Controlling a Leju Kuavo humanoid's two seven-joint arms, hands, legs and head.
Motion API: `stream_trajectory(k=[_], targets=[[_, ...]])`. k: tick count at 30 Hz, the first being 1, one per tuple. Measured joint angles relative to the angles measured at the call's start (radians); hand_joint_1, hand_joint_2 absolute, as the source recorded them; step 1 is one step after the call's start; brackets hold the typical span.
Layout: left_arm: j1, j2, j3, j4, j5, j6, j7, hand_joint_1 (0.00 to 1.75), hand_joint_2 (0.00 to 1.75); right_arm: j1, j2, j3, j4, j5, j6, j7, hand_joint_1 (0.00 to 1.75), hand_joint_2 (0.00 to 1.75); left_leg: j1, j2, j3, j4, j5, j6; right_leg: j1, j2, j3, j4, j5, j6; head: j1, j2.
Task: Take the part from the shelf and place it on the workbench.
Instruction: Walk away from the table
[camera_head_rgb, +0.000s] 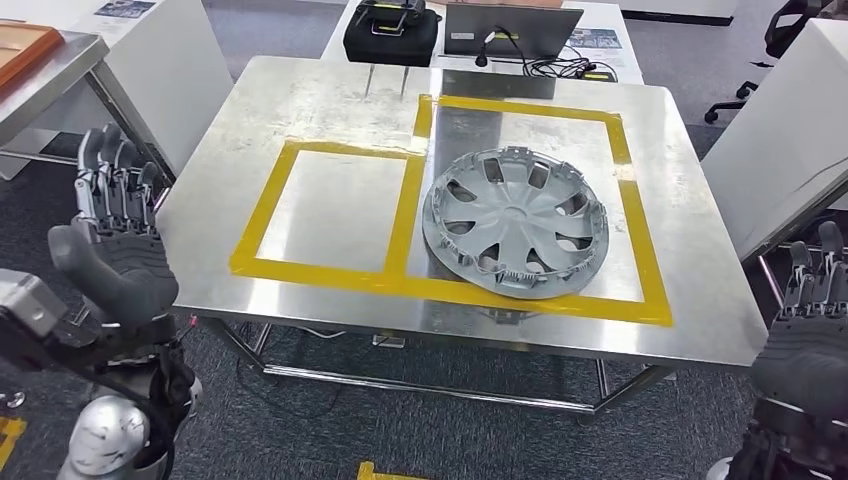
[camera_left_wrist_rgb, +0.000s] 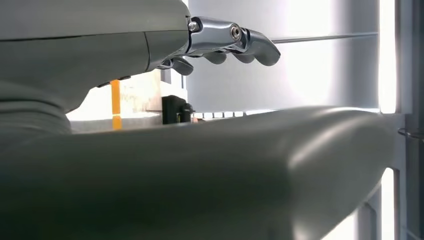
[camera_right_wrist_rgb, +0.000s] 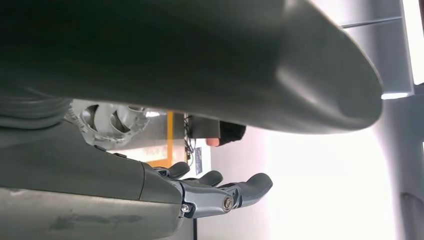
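Silver spoked part (camera_head_rgb: 516, 222) — flat on steel workbench (camera_head_rgb: 300, 105)

One hubcap (camera_head_rgb: 516, 222); one workbench (camera_head_rgb: 300, 110); two taped yellow rectangles (camera_head_rgb: 330, 215).

Head view: high, looking forward and down on the workbench (camera_head_rgb: 300, 90) — wrist views: close, level with its top, sharing its yellow tape (camera_head_rgb: 400, 215).

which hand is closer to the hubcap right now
Right. The right hand hangs open just off the table's near right corner, beside the hubcap; the left hand is off the left edge, farther away.
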Motion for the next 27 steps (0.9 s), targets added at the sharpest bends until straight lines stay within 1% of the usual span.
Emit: stream_trajectory(k=[1,2,3,4,5,6,7,8,9,10,11,12,13,14,15,16,17,18,19,20,21,22,23,24,25,26,27], targets=[[0.001,0.001,0.001,0.0,0.0,0.0,0.001,0.0,0.0,-0.002,0.0,0.0,0.001,0.0,0.0,0.0,0.0,0.0,0.003,0.0,-0.023,0.051,-0.03,-0.005,-0.002,-0.001,0.001,-0.003,0.003,-0.002,-0.006,0.0],[0.003,0.002,0.001,-0.001,0.0,0.0,0.002,0.0,0.0,-0.004,0.001,0.001,0.002,0.0,0.001,0.0,0.0,0.0,0.006,0.0,-0.05,0.116,-0.062,-0.01,-0.003,-0.001,-0.001,-0.004,0.004,-0.003,-0.013,0.0],[0.005,0.004,0.002,-0.001,0.0,0.0,0.005,0.0,0.0,-0.004,0.001,0.003,0.004,-0.001,0.002,0.001,0.0,0.0,0.01,0.001,-0.076,0.176,-0.087,-0.014,-0.004,-0.001,-0.004,-0.003,0.005,-0.003,-0.019,0.0],[0.006,0.004,0.002,-0.001,0.0,0.0,0.007,0.0,0.0,-0.004,0.001,0.004,0.006,-0.001,0.005,0.001,0.0,0.0,0.014,0.001,-0.09,0.214,-0.097,-0.019,-0.005,-0.001,-0.007,-0.002,0.006,-0.002,-0.023,0.0],[0.007,0.005,0.002,-0.001,0.0,0.0,0.01,0.0,0.0,-0.004,0.002,0.006,0.008,-0.002,0.007,0.001,0.0,0.0,0.018,0.001,-0.088,0.218,-0.091,-0.023,-0.007,-0.001,-0.009,0.0,0.006,0.0,-0.026,0.0],[0.007,0.005,0.002,-0.001,-0.001,0.0,0.011,0.0,0.0,-0.004,0.002,0.008,0.01,-0.002,0.01,0.0,0.0,0.0,0.021,0.002,-0.066,0.184,-0.07,-0.027,-0.01,-0.001,-0.011,0.004,0.006,0.004,-0.029,0.0],[0.007,0.005,0.002,-0.001,-0.001,0.0,0.012,0.0,0.0,-0.004,0.002,0.009,0.012,-0.002,0.012,0.0,0.0,0.0,0.025,0.002,-0.03,0.124,-0.043,-0.03,-0.014,-0.001,-0.013,0.009,0.004,0.008,-0.031,0.0],[0.007,0.005,0.002,-0.001,-0.001,0.0,0.013,0.0,0.0,-0.004,0.002,0.01,0.014,-0.003,0.013,0.0,0.0,0.0,0.026,0.002,0.006,0.062,-0.029,-0.034,-0.015,0.0,-0.017,0.016,0.002,0.016,-0.036,0.0],[0.006,0.005,0.002,-0.001,-0.001,-0.001,0.013,0.0,0.0,-0.005,0.002,0.011,0.014,-0.003,0.014,-0.001,0.0,0.0,0.027,0.0,0.036,0.013,-0.019,-0.031,-0.016,0.001,-0.022,0.025,-0.001,0.025,-0.041,0.0],[0.006,0.005,0.002,-0.002,-0.001,-0.001,0.013,0.0,0.0,-0.006,0.002,0.013,0.015,-0.003,0.016,-0.002,0.0,0.0,0.027,-0.001,0.052,-0.014,-0.018,-0.026,-0.015,0.001,-0.027,0.031,-0.002,0.034,-0.044,0.0],[0.006,0.006,0.002,-0.004,-0.002,-0.001,0.014,0.0,0.0,-0.008,0.002,0.014,0.017,-0.003,0.017,-0.003,0.0,0.0,0.025,-0.004,0.054,-0.02,-0.024,-0.019,-0.014,0.002,-0.032,0.034,-0.001,0.042,-0.045,0.0],[0.005,0.006,0.002,-0.005,-0.002,-0.002,0.014,0.0,0.0,-0.009,0.002,0.016,0.019,-0.003,0.018,-0.004,0.0,0.0,0.024,-0.006,0.053,-0.02,-0.02,-0.009,-0.014,0.002,-0.035,0.035,0.002,0.048,-0.043,0.0],[0.005,0.006,0.003,-0.005,-0.002,-0.003,0.014,0.0,0.0,-0.011,0.002,0.019,0.022,-0.003,0.019,-0.005,0.0,0.0,0.024,-0.006,0.05,-0.019,-0.016,-0.002,-0.016,0.002,-0.04,0.036,0.003,0.053,-0.038,0.0],[0.005,0.006,0.003,-0.005,-0.002,-0.004,0.014,0.0,0.0,-0.011,0.002,0.022,0.024,-0.003,0.02,-0.005,0.0,0.0,0.024,-0.007,0.048,-0.019,-0.013,0.004,-0.017,0.002,-0.048,0.047,-0.006,0.056,-0.034,0.0],[0.005,0.006,0.003,-0.006,-0.002,-0.005,0.014,0.0,0.0,-0.012,0.002,0.024,0.026,-0.004,0.02,-0.006,0.0,0.0,0.024,-0.007,0.047,-0.02,-0.01,0.01,-0.017,0.002,-0.062,0.076,-0.026,0.058,-0.029,0.0],[0.005,0.006,0.003,-0.006,-0.002,-0.006,0.014,0.0,0.0,-0.012,0.002,0.026,0.028,-0.004,0.021,-0.007,0.0,0.0,0.023,-0.007,0.046,-0.021,-0.008,0.014,-0.017,0.001,-0.085,0.124,-0.055,0.059,-0.022,0.0],[0.005,0.006,0.002,-0.006,-0.002,-0.007,0.014,0.0,0.0,-0.012,0.001,0.028,0.029,-0.005,0.021,-0.008,0.0,0.0,0.02,-0.008,0.044,-0.021,-0.006,0.018,-0.015,0.001,-0.11,0.187,-0.087,0.058,-0.015,0.0],[0.005,0.007,0.002,-0.006,-0.002,-0.007,0.014,0.0,0.0,-0.012,0.001,0.029,0.031,-0.005,0.022,-0.008,0.0,0.0,0.016,-0.008,0.042,-0.021,-0.005,0.021,-0.013,0.001,-0.137,0.251,-0.113,0.055,-0.008,0.0],[0.005,0.007,0.002,-0.006,-0.002,-0.008,0.014,0.0,0.0,-0.012,0.001,0.03,0.033,-0.006,0.022,-0.008,0.0,0.0,0.011,-0.008,0.04,-0.021,-0.003,0.024,-0.01,0.001,-0.156,0.295,-0.125,0.051,-0.003,0.0],[0.005,0.007,0.002,-0.006,-0.002,-0.008,0.014,0.0,0.0,-0.012,0.001,0.032,0.035,-0.006,0.022,-0.008,0.0,0.0,0.005,-0.008,0.039,-0.021,-0.002,0.027,-0.005,0.002,-0.16,0.307,-0.12,0.044,0.001,0.0],[0.005,0.007,0.002,-0.006,-0.002,-0.008,0.014,0.0,0.0,-0.012,0.001,0.033,0.037,-0.006,0.023,-0.008,0.0,0.0,0.0,-0.008,0.038,-0.021,-0.001,0.029,0.001,0.002,-0.147,0.281,-0.098,0.033,0.004,0.0],[0.005,0.008,0.002,-0.006,-0.002,-0.008,0.014,0.0,0.0,-0.013,0.001,0.034,0.038,-0.006,0.023,-0.008,0.0,0.0,-0.006,-0.008,0.038,-0.021,0.001,0.031,0.01,0.002,-0.119,0.226,-0.066,0.018,0.007,0.0],[0.005,0.008,0.002,-0.006,-0.003,-0.008,0.014,0.0,0.0,-0.015,0.001,0.035,0.038,-0.006,0.024,-0.009,0.0,0.0,-0.01,-0.008,0.038,-0.021,0.002,0.033,0.019,0.001,-0.087,0.162,-0.042,-0.001,0.009,0.0],[0.004,0.008,0.002,-0.007,-0.003,-0.008,0.014,0.0,0.0,-0.018,0.001,0.036,0.038,-0.006,0.024,-0.009,0.0,0.0,-0.012,-0.008,0.036,-0.022,0.004,0.033,0.027,-0.001,-0.057,0.106,-0.025,-0.017,0.007,0.0],[0.004,0.008,0.002,-0.007,-0.003,-0.008,0.015,0.0,0.0,-0.02,0.001,0.037,0.039,-0.007,0.026,-0.01,0.0,0.0,-0.012,-0.007,0.033,-0.023,0.006,0.033,0.034,-0.003,-0.038,0.069,-0.018,-0.029,0.006,0.0],[0.003,0.008,0.002,-0.007,-0.003,-0.008,0.016,0.0,0.0,-0.022,0.0,0.038,0.039,-0.007,0.027,-0.01,0.0,0.0,-0.01,-0.005,0.03,-0.023,0.009,0.031,0.039,-0.005,-0.029,0.052,-0.018,-0.038,0.004,0.0],[0.003,0.009,0.002,-0.008,-0.003,-0.008,0.017,0.0,0.0,-0.023,0.0,0.038,0.039,-0.008,0.028,-0.011,0.0,0.0,-0.008,-0.004,0.028,-0.025,0.013,0.027,0.042,-0.005,-0.025,0.043,-0.013,-0.042,0.004,0.0]])
